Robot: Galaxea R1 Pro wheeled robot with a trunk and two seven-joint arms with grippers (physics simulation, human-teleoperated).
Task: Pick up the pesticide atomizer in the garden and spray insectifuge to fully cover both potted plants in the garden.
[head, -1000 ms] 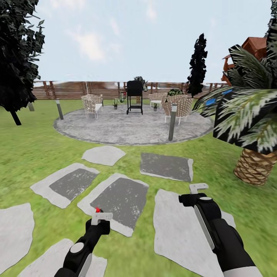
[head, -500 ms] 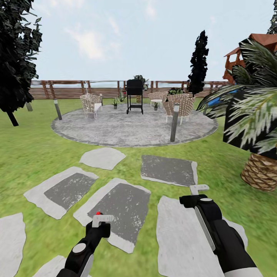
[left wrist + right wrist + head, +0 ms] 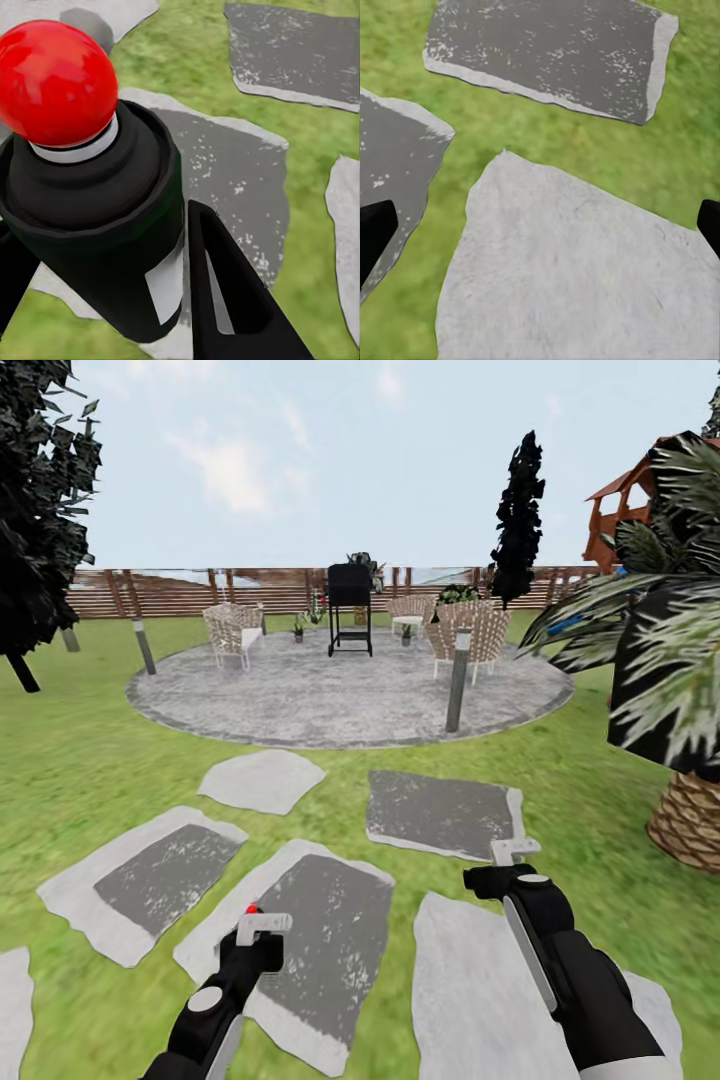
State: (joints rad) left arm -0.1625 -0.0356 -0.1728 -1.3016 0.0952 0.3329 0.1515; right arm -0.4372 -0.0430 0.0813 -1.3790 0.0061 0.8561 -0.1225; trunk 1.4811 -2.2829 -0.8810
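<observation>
My left end effector [image 3: 161, 247] pinches the pesticide atomizer [image 3: 90, 187] upright — ready for spraying; my right end effector [image 3: 540, 225] hangs spread.

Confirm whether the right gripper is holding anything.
No: the right wrist view shows the right gripper with its fingers spread wide apart, with bare stepping stone and grass between them.

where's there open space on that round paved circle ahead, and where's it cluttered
The near half of the paved circle is bare, between the left post and right post. The far side is crowded: grill in the middle, wicker chairs either side, small potted plants between them.
</observation>
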